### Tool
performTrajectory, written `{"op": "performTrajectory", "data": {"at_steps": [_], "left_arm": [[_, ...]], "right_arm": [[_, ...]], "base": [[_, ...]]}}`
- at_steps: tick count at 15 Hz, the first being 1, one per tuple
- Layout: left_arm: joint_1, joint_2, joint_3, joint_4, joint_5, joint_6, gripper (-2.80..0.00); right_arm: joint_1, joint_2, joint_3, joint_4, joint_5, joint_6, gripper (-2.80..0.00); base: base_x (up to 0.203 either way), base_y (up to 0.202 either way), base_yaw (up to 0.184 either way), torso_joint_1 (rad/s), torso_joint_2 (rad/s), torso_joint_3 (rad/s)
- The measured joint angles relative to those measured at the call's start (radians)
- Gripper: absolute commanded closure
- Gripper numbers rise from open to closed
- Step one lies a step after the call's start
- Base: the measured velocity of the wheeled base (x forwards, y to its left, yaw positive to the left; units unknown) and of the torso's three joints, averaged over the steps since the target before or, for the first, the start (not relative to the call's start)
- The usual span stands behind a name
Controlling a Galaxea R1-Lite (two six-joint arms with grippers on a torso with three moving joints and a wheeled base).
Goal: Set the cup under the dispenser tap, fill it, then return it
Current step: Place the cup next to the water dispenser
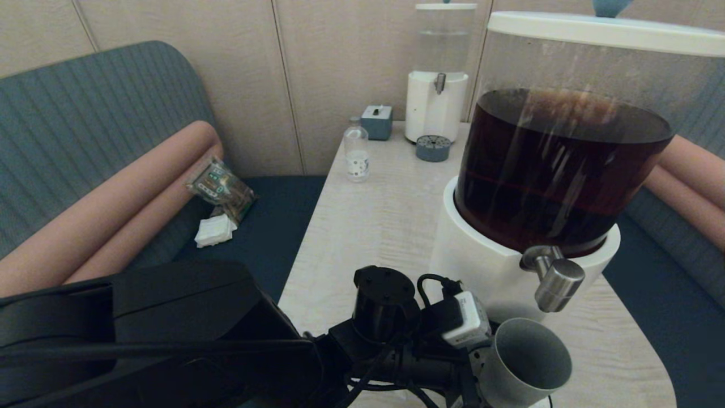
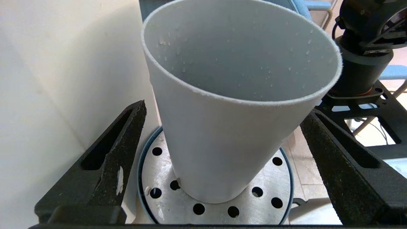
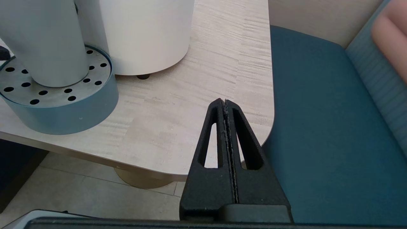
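Left gripper (image 2: 219,152) sits low centre of the head view, fingers spread either side of the cup (image 2: 235,105) without touching it. Largest first: dispenser (image 1: 561,170) at right, drip tray (image 2: 216,190) under the cup, then the tap (image 1: 558,283) just above the cup's rim (cup looks empty, droplets only). Closing off-centre could tip the cup. Right gripper (image 3: 226,127) waits pressed together near the table's edge.

A pale wood-grain table (image 1: 374,226) with rounded corners stands against a beige panelled wall (image 1: 317,73) at the far side. Blue-grey ribbed bench seating (image 1: 85,113) with pinkish bolster cushions (image 1: 113,198) flanks it left and right, over dark blue seats (image 3: 318,127). Beige floor tiles (image 3: 79,194) show beneath the table's near edge.
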Motion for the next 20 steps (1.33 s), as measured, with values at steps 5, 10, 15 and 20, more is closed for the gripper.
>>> {"op": "performTrajectory", "data": {"at_steps": [5, 10, 15, 20], "left_arm": [[-0.007, 0.008, -0.008, 0.000, 0.003, 0.000, -2.80], [-0.017, 0.024, -0.037, 0.010, 0.012, 0.000, -2.80], [-0.027, 0.038, -0.059, 0.015, 0.016, -0.001, -2.80], [-0.026, 0.043, -0.065, 0.012, 0.042, -0.016, 0.00]], "right_arm": [[0.000, 0.000, 0.000, 0.000, 0.000, 0.000, 0.00], [0.000, 0.000, 0.000, 0.000, 0.000, 0.000, 0.00], [0.000, 0.000, 0.000, 0.000, 0.000, 0.000, 0.00], [0.000, 0.000, 0.000, 0.000, 0.000, -0.001, 0.00]], "base": [[0.000, 0.000, 0.000, 0.000, 0.00, 0.000], [0.000, 0.000, 0.000, 0.000, 0.00, 0.000], [0.000, 0.000, 0.000, 0.000, 0.00, 0.000], [0.000, 0.000, 0.000, 0.000, 0.00, 0.000]]}}
